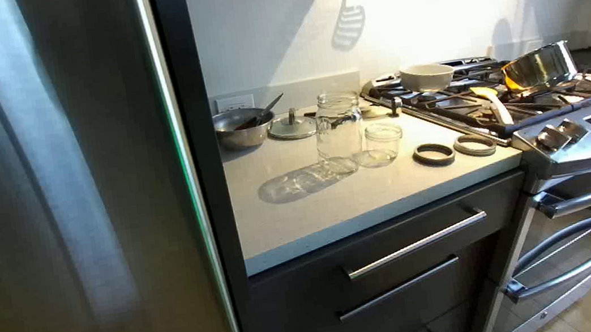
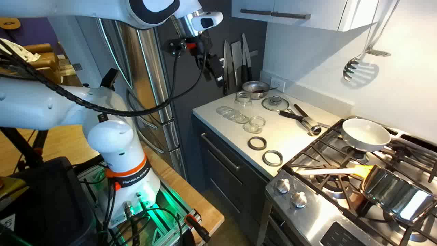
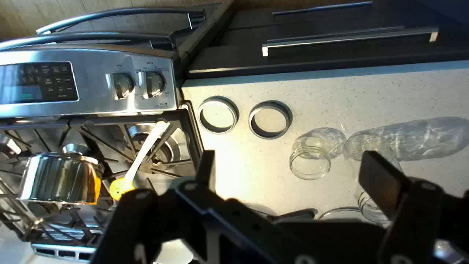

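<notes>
My gripper (image 2: pixel 213 77) is high above the counter beside the dark side panel in an exterior view. In the wrist view its black fingers (image 3: pixel 290 165) are wide apart with nothing held between them. A short clear glass jar (image 3: pixel 309 165) shows between the fingers, down on the counter. A tall clear glass jar (image 1: pixel 340 137) stands upright beside the short jar (image 1: pixel 383 149); in the wrist view the right finger partly hides it. Two jar rings, one darker (image 1: pixel 435 162) and one lighter (image 1: pixel 475 153), lie flat near the counter's stove end. The gripper touches none of these.
A metal bowl (image 2: pixel 256 90), a glass lid (image 2: pixel 275 102) and black-handled utensils (image 2: pixel 291 115) lie at the counter's back. Knives (image 2: pixel 237 61) hang on the panel. The stove bears a white bowl (image 2: pixel 365 135), a tilted shiny pot (image 2: pixel 397 194) and a white-handled, yellow-headed utensil (image 2: pixel 329 172).
</notes>
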You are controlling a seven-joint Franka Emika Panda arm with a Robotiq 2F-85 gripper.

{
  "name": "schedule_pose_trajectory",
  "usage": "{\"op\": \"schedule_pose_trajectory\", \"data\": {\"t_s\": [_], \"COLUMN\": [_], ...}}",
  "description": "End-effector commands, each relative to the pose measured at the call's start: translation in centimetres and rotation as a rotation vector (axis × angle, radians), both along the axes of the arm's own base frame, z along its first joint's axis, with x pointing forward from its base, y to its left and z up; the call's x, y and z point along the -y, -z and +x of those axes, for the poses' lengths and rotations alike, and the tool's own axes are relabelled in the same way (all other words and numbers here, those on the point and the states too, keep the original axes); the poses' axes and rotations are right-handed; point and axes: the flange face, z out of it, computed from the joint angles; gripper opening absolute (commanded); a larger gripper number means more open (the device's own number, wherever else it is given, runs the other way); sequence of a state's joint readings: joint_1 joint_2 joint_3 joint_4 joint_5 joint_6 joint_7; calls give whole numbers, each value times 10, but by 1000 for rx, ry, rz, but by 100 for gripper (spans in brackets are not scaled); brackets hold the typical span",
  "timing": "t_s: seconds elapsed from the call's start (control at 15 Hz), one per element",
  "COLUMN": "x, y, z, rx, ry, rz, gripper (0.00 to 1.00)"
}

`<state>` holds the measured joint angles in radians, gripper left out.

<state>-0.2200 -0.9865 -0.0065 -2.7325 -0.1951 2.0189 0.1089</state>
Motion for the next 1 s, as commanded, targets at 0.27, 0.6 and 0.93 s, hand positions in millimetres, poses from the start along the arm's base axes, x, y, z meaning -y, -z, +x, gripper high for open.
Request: {"op": "schedule_pose_trajectory", "data": {"t_s": [0.27, 0.6, 0.93], "x": [0, 21, 58], "y": [-1, 15, 45], "z": [0, 13, 51], "rx": [-1, -4, 19], "ry": [0, 113, 74], "rz": [0, 29, 107], "gripper": [100, 100, 100]}}
